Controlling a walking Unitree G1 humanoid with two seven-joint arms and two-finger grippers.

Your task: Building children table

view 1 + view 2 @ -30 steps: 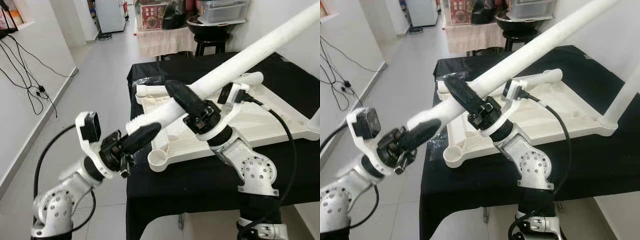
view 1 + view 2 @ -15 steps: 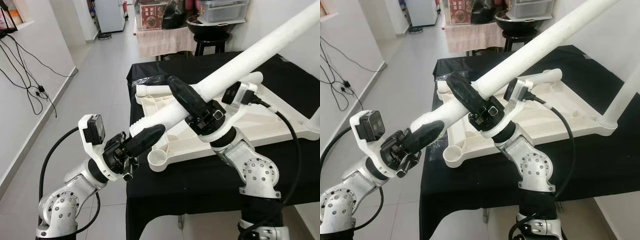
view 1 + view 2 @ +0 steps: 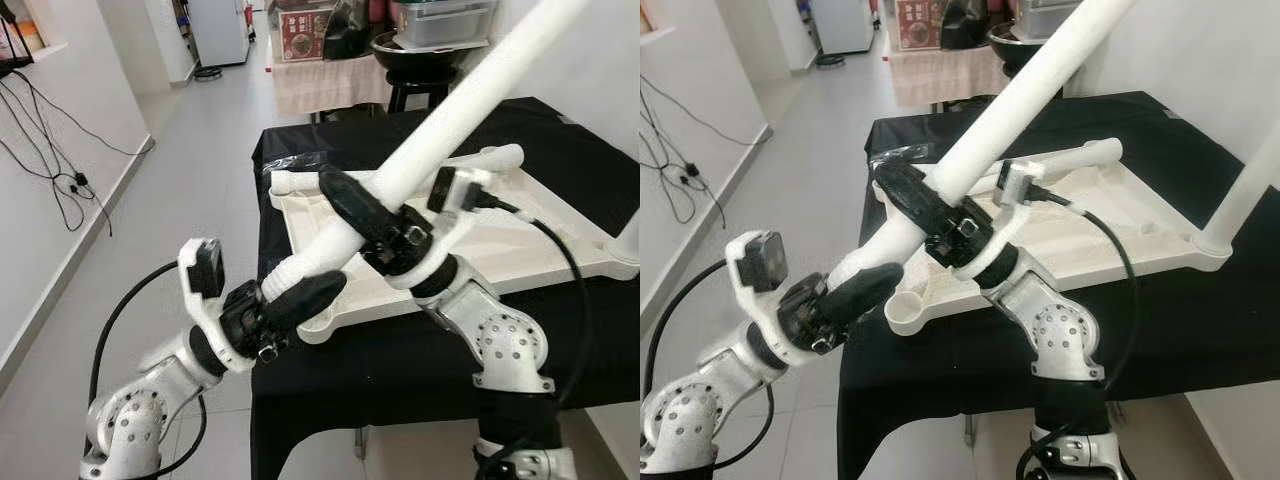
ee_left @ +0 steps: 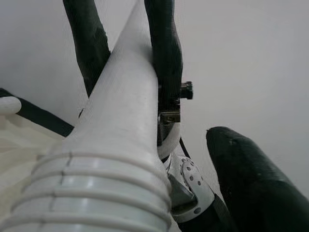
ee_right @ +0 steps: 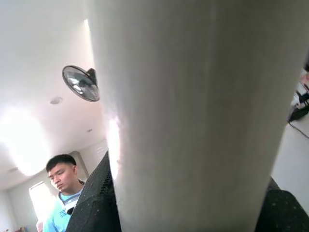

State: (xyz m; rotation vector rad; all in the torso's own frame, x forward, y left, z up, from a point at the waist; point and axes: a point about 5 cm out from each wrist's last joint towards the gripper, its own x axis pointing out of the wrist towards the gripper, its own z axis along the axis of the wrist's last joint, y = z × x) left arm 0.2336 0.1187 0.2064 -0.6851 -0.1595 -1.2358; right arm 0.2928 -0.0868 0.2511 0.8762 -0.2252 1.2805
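Note:
A long white table leg (image 3: 470, 85) slants from low left up to the upper right. My right gripper (image 3: 340, 195) is shut on it below its middle. The leg's threaded end (image 3: 285, 272) hangs well above and to the left of the corner socket (image 3: 316, 325) of the white table top (image 3: 520, 240), which lies upside down. My left gripper (image 3: 320, 288) is at that threaded end and stands open. One of its fingers (image 4: 251, 183) shows a gap to the threads (image 4: 96, 193). The other finger is hidden behind the leg.
The table top rests on a black-clothed table (image 3: 400, 360). Another leg (image 3: 630, 235) stands in the far right corner, and one lies along the back edge (image 3: 500, 157). Cables (image 3: 60, 180) trail along the left wall. A person (image 5: 65, 193) is nearby.
The leg has tilted steeper. Its threaded end has dropped toward the table top's near corner socket. My left gripper has moved right and down with it.

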